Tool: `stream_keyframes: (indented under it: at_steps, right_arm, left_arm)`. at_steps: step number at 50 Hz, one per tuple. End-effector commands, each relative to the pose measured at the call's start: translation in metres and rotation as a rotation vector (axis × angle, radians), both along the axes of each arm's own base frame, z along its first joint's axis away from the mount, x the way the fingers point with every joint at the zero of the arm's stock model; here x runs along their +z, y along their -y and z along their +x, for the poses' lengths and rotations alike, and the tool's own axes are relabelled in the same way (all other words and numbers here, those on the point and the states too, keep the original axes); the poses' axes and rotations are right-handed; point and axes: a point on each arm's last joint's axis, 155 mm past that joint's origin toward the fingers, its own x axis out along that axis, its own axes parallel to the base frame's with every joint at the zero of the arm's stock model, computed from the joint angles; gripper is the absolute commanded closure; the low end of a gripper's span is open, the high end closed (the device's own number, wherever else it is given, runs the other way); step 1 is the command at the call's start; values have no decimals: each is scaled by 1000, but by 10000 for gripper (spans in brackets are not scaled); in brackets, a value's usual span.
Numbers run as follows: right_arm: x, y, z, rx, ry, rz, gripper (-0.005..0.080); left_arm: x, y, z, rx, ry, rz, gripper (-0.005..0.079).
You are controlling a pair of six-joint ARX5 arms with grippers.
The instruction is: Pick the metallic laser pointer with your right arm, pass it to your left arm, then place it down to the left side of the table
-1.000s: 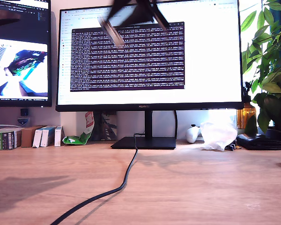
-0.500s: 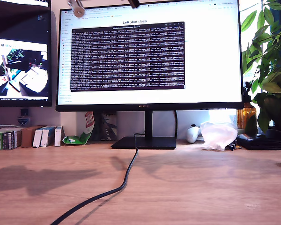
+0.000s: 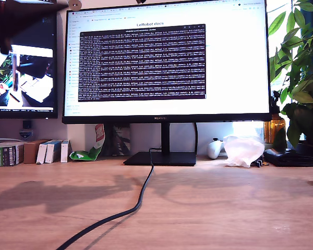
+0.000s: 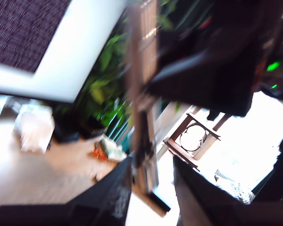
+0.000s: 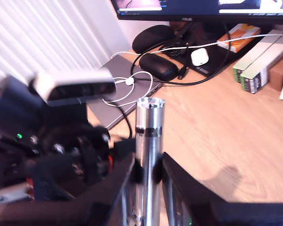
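Note:
The metallic laser pointer [image 5: 149, 136] stands upright between the fingers of my second gripper [image 5: 149, 160], which is shut on its ringed silver body. My first gripper [image 4: 152, 165] faces it. In the blurred first wrist view the pointer [image 4: 142, 108] runs down between the two dark fingers, and light shows between it and one finger. The second arm's dark bulk [image 4: 217, 61] sits close behind it. In the exterior view only the pointer's silver tip [image 3: 73, 4] shows, beside a dark blurred arm [image 3: 21, 21] at the exterior view's top left. The table [image 3: 224, 203] lies far below.
A black cable [image 3: 141, 198] crosses the table from the monitor [image 3: 167, 62]. Small boxes [image 3: 21, 152] stand at the exterior view's left. A white bag [image 3: 243, 150] and a plant [image 3: 302, 67] are at its right. A laptop [image 5: 118, 89] lies on the table near the wall.
The arms and the pointer have moved from above the monitor's middle towards the exterior view's top left corner. Their shadow on the table has shifted and grown.

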Motion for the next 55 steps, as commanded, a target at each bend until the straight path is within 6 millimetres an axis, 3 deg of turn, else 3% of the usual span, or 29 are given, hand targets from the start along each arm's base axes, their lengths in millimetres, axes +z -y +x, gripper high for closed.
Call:
stream_keyframes:
  at_steps: [1,21,25,32,35,40,46,55]
  right_arm:
    - [-3,-8,-8,22,-9,-3,765]
    - [8,-25,-28,72,5,40,765]
    - [8,-26,-28,74,5,39,765]
    - [8,-26,-28,73,5,39,764]
    - [7,-25,-28,72,4,37,758]
    - [6,-25,-28,72,1,34,653]
    - [5,-25,-28,74,2,30,436]
    - [-1,-19,-24,69,6,2,427]
  left_arm:
    - [8,2,-1,-9,26,-6,501]
    - [7,2,-1,-8,18,-6,511]
    - [7,2,-1,-9,17,-6,575]
    - [7,2,-1,-8,33,0,773]
    - [7,2,-1,-6,33,-1,762]
    - [7,2,-1,-1,60,9,762]
    - [7,2,-1,2,84,17,762]
    - [7,1,0,13,111,27,762]
